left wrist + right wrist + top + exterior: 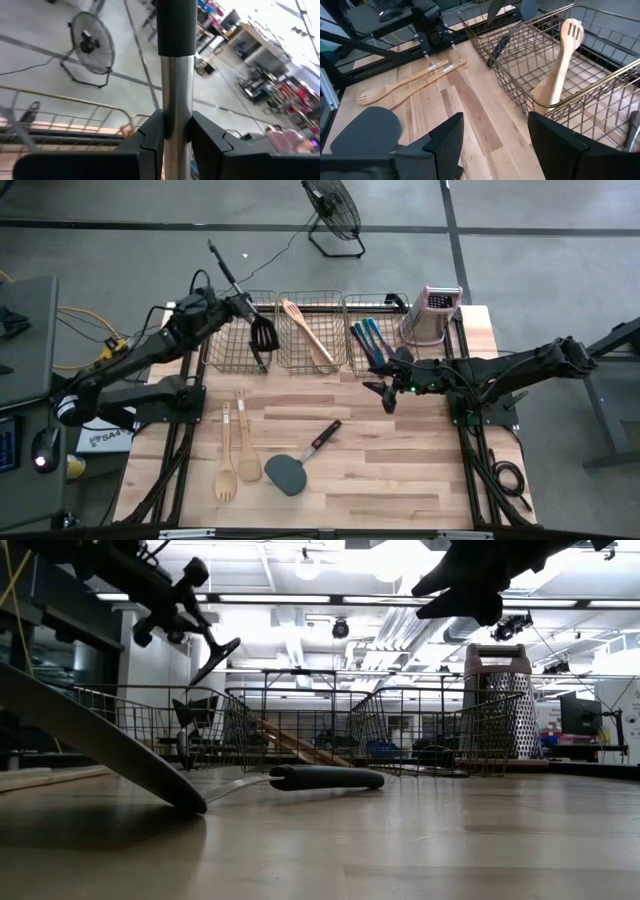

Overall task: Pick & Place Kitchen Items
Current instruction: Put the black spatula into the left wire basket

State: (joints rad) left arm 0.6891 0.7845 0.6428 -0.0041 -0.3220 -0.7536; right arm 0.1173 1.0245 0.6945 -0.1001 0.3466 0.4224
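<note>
Left basket: we see it at the far edge of the table, nearest the far-left corner; it holds a utensil with a dark handle.
Middle basket: it stands just beside the left basket and holds wooden utensils lying diagonally; the right wrist view shows a slotted wooden spoon there.
Right basket: it holds slim blue and teal pieces laid side by side.
Box grater: upright at the far-right corner, just beside the right basket.
Left gripper: above the left basket; we see its fingers clamped on the metal shaft of the slotted spatula, whose dark handle points up and away beyond the far edge.
Right gripper: just in front of the right basket, clear of the table; its fingers stand spread with nothing between them.
Wooden fork and wooden spoon: side by side on the table toward the near-left corner, handles pointing to the far edge.
Dark grey spatula: near the middle of the near edge, just beside the wooden spoon, its black handle angled toward the far-right corner.
</note>
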